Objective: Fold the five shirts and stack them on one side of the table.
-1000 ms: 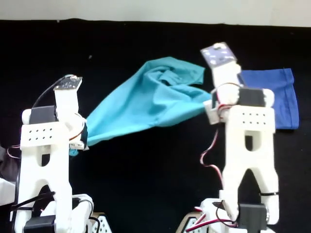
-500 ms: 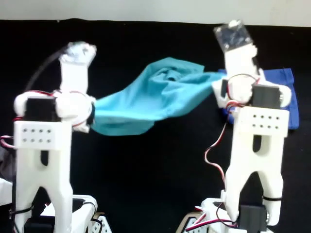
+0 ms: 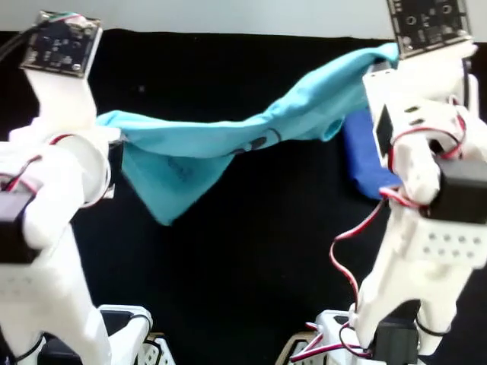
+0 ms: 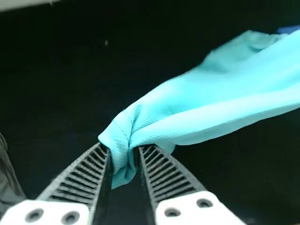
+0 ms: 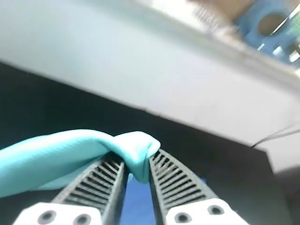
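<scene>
A turquoise shirt (image 3: 228,137) hangs stretched in the air between the two arms, above the black table (image 3: 251,258). My left gripper (image 4: 123,157) is shut on one bunched end of the turquoise shirt (image 4: 211,108); in the high view that end sits at the left arm (image 3: 114,141). My right gripper (image 5: 137,164) is shut on the other end of the turquoise shirt (image 5: 70,152), high at the right. Part of the cloth sags in a loose flap (image 3: 163,198) near the left arm. A folded dark blue shirt (image 3: 364,163) lies on the table behind the right arm, partly hidden.
The black table's far edge (image 3: 228,34) meets a pale wall. Both white arm bodies stand tall at the front left (image 3: 46,251) and front right (image 3: 426,251). Red and white wires (image 3: 342,243) hang by the right arm.
Both arms have risen steeply, lifting the turquoise shirt off the table and pulling it out long between them. The right end has gone higher than the left.
</scene>
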Robot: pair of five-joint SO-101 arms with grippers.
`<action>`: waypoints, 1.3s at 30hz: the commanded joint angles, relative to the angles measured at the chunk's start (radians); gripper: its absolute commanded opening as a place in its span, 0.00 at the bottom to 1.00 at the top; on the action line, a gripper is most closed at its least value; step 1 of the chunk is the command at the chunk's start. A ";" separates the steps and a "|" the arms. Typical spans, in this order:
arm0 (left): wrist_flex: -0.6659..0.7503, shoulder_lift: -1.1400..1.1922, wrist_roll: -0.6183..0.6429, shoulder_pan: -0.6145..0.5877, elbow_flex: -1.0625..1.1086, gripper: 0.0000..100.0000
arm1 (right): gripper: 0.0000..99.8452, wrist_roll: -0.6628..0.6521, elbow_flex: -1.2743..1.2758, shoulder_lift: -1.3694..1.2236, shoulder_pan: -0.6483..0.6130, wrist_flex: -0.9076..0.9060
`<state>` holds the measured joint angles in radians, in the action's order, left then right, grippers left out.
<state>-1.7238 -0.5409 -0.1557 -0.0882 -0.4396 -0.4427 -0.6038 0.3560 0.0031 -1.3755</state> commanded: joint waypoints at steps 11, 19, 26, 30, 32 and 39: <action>-0.023 -0.019 -0.006 0.007 -0.143 0.01 | 0.01 -0.008 -0.343 0.033 0.010 -0.065; -0.015 -0.022 -0.008 -0.031 0.102 0.01 | 0.01 -0.008 -0.456 0.033 0.010 -0.067; 0.015 -0.051 -0.006 -0.173 0.030 0.01 | 0.01 0.018 -0.450 0.082 0.005 -0.067; 0.014 -0.127 -0.006 -0.173 -0.036 0.01 | 0.01 0.068 -0.449 0.151 0.005 -0.068; 0.014 -0.173 -0.006 -0.168 -0.042 0.01 | 0.01 0.068 -0.449 0.174 0.005 -0.088; 0.020 -0.357 -0.006 -0.173 -0.042 0.01 | 0.01 0.069 -0.450 0.280 0.005 -0.159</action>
<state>-1.7238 -0.8401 -0.1573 -0.2478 -0.4580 -0.3890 -1.0365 0.5999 0.0031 -1.5259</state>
